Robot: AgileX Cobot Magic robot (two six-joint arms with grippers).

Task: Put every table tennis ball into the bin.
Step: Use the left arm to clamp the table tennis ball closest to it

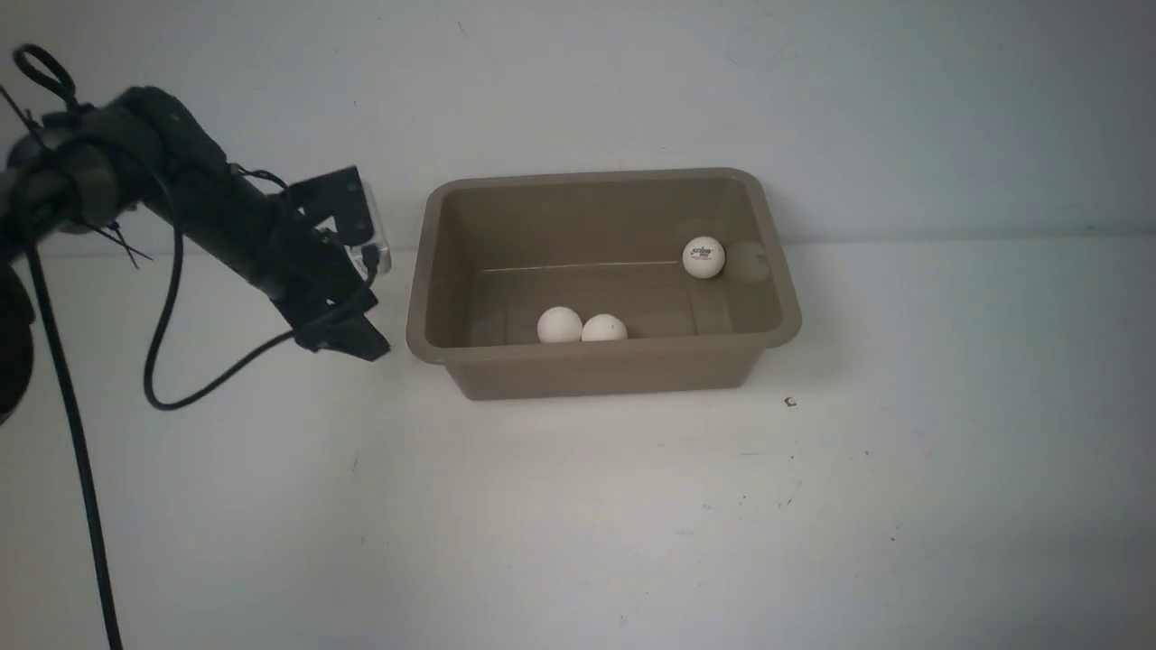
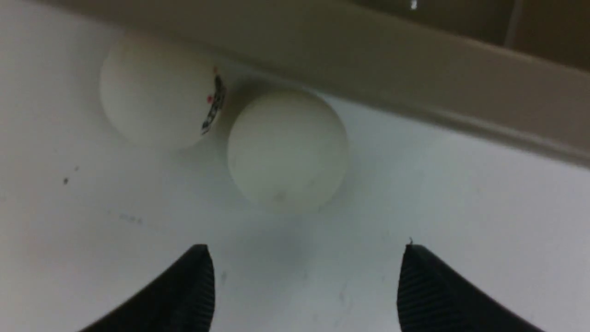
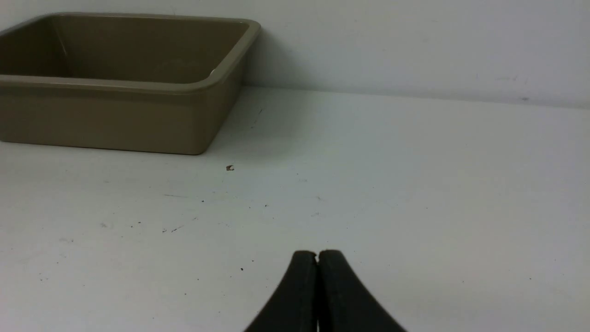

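Currently three table tennis balls (image 1: 559,325) are seen inside the bin (image 1: 596,366), two more balls (image 2: 286,150) on the tabletop (image 2: 92,230) just beside its outer wall, with the left gripper (image 2: 305,251) spread open and empty near them and the right gripper (image 3: 318,256) shut.

Three balls (image 1: 560,325) lie in the bin (image 1: 601,370), two balls (image 2: 286,150) beside it.

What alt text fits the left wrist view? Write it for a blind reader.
A plain white ball and a logo-printed ball lie side by side on the white table beside the bin. The left gripper is open and empty, facing the plain ball.
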